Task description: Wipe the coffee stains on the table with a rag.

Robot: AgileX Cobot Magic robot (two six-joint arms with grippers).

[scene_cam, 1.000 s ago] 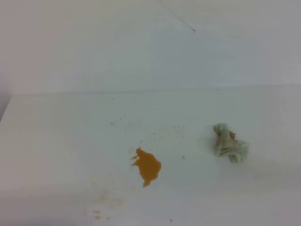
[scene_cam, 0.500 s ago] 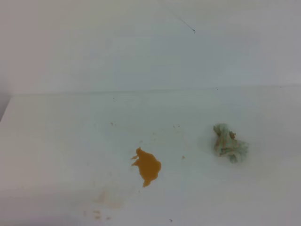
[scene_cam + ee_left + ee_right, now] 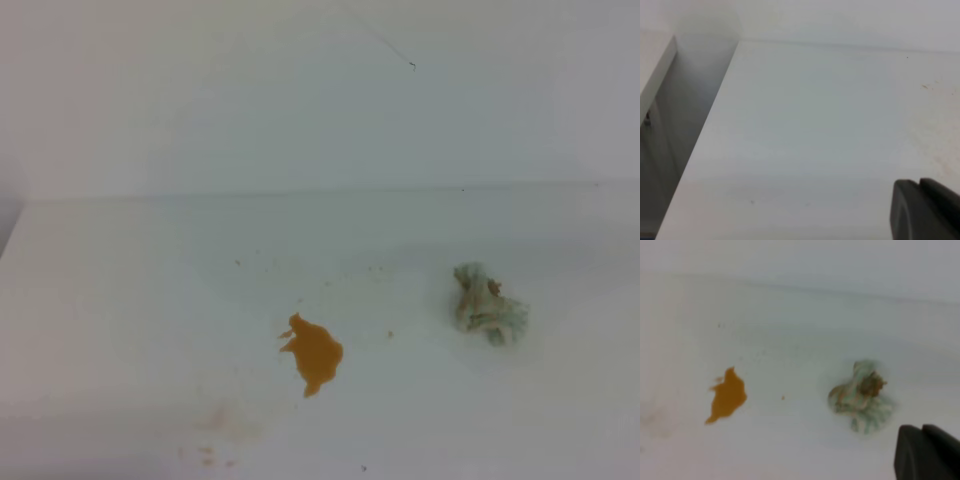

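Orange-brown coffee stains (image 3: 314,354) sit at about 6 o'clock on the table (image 3: 120,300), crumpled rag (image 3: 488,304) well apart at 3 o'clock for grabbing first, right gripper (image 3: 927,452) pinched shut, left gripper (image 3: 925,210) state unclear.

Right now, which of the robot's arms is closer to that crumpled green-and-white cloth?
The right. Its fingers show just below and right of the crumpled green-and-white cloth. The left arm's fingers see only bare white table, with no cloth.

We see a plain white wall (image 3: 320,100) behind, with faint pale-brown smudges (image 3: 225,425) near the front edge.
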